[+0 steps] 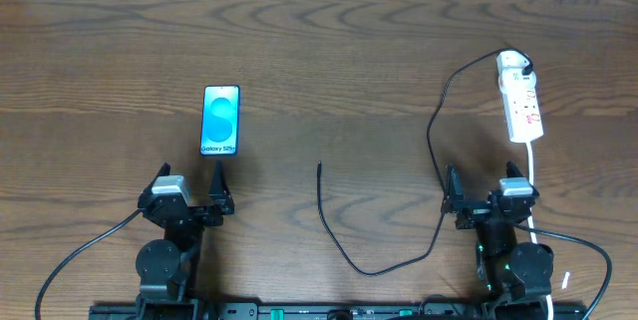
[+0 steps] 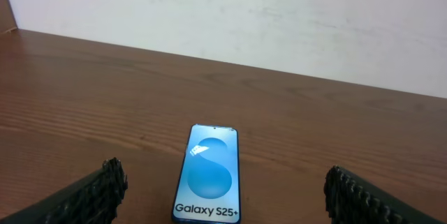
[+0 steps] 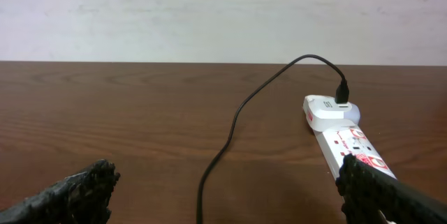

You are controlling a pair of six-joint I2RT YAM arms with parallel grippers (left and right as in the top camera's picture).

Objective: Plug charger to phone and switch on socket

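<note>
The phone [image 1: 221, 121] lies flat left of centre, its blue screen up, and reads "Galaxy S25+". The left wrist view shows the phone [image 2: 208, 175] just ahead, between my spread fingers. My left gripper [image 1: 191, 186] [image 2: 225, 179] is open and empty, just short of the phone's near end. The charger [image 1: 432, 136] is a thin black cable that runs from the white socket [image 1: 520, 101] and loops down. Its free plug tip [image 1: 319, 167] rests on the bare table at the centre. My right gripper [image 1: 485, 192] [image 3: 227, 175] is open and empty, short of the socket [image 3: 349, 140], with the charger cable [image 3: 237, 116] running on the table below its fingers.
A white adapter [image 3: 325, 109] sits in the far end of the socket with the cable plugged into it. The socket's thick white cord [image 1: 535, 165] runs down beside my right arm. Thick black base cables [image 1: 85, 245] trail at the front corners. A pale wall stands beyond the table's far edge.
</note>
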